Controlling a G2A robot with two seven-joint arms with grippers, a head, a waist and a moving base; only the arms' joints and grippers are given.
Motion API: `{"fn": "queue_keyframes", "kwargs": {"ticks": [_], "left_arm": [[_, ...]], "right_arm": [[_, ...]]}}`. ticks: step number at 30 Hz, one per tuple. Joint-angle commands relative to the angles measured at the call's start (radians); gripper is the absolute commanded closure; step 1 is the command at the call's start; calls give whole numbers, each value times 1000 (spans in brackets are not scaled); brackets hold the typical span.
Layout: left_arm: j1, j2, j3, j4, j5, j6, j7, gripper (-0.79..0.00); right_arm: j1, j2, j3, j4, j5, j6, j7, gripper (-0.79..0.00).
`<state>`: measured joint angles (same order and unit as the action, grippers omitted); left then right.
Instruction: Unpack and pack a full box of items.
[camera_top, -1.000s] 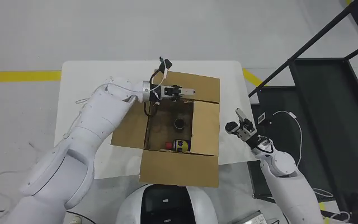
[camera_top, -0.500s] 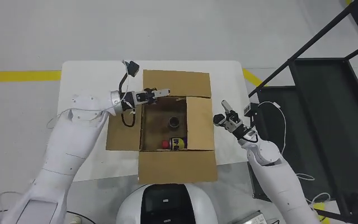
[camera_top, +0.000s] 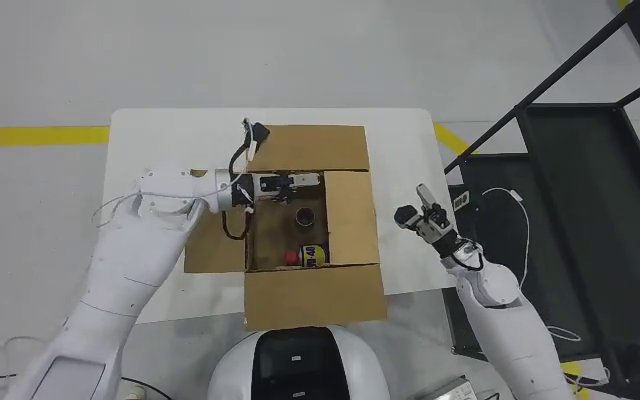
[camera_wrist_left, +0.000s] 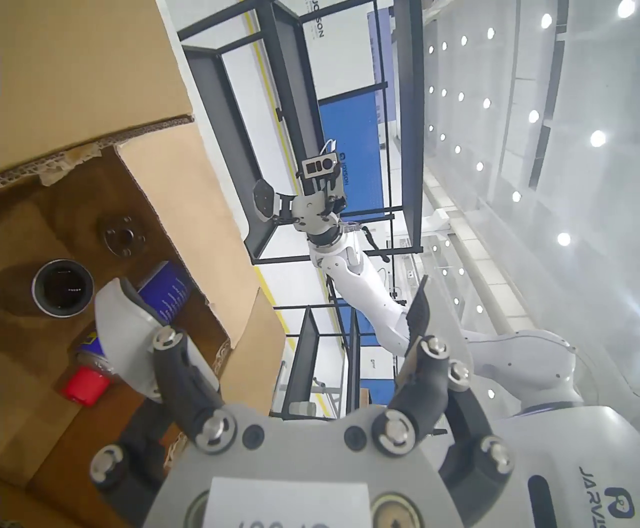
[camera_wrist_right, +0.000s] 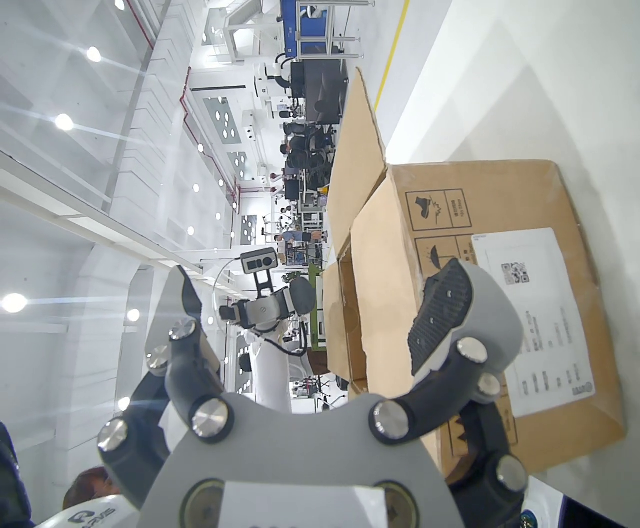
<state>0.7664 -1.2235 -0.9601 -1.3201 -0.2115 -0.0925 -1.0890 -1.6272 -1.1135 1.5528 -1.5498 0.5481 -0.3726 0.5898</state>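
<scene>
Currently: open box (camera_top: 305, 148) mid-table (camera_top: 160, 140); spray can (camera_top: 308, 254) and dark tube (camera_top: 306, 215) inside. Left gripper (camera_top: 312, 179) released, empty, over box opening. Right gripper (camera_top: 412, 203) released, empty, near table's right edge.

White table (camera_top: 160, 150), open cardboard box (camera_top: 310, 300) resting on it

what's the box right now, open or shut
Open: the box has three flaps folded outward, and a spray can and a dark cylinder show inside.
</scene>
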Motion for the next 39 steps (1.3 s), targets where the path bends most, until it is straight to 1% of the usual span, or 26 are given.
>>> {"fn": "queue_keyframes", "kwargs": {"ticks": [1, 5, 8, 14, 19, 22, 24, 27, 30, 39], "left_arm": [[-55, -17, 48, 68, -13, -11, -20, -785], [-140, -60, 143, 224, -14, -49, 1, -785], [-178, -97, 212, 319, -6, -99, 48, -785], [-208, -172, 320, 463, -26, -226, 119, -785], [-226, -226, 367, 551, -27, -304, 223, -785], [-243, -250, 378, 571, -34, -363, 240, -785], [-254, -261, 381, 573, -42, -395, 226, -785], [-273, -275, 386, 571, -67, -414, 152, -785], [-289, -289, 388, 571, -95, -429, 112, -785], [-334, -343, 401, 571, -175, -483, 42, -785]], "right_arm": [[-47, 6, 38, -28, 11, -3, 51, -785], [-135, 15, 113, -87, 46, -7, 128, -785], [-195, 19, 164, -132, 72, -12, 154, -785], [-287, 21, 222, -205, 99, -15, 198, -785], [-331, 21, 237, -246, 87, -17, 226, -785], [-354, 21, 233, -280, 70, -20, 247, -785], [-371, 20, 228, -308, 53, -22, 260, -785], [-391, 20, 222, -341, 33, -25, 273, -785], [-402, 19, 217, -361, 19, -26, 276, -785], [-430, 20, 182, -428, -30, -13, 314, -785]]}}
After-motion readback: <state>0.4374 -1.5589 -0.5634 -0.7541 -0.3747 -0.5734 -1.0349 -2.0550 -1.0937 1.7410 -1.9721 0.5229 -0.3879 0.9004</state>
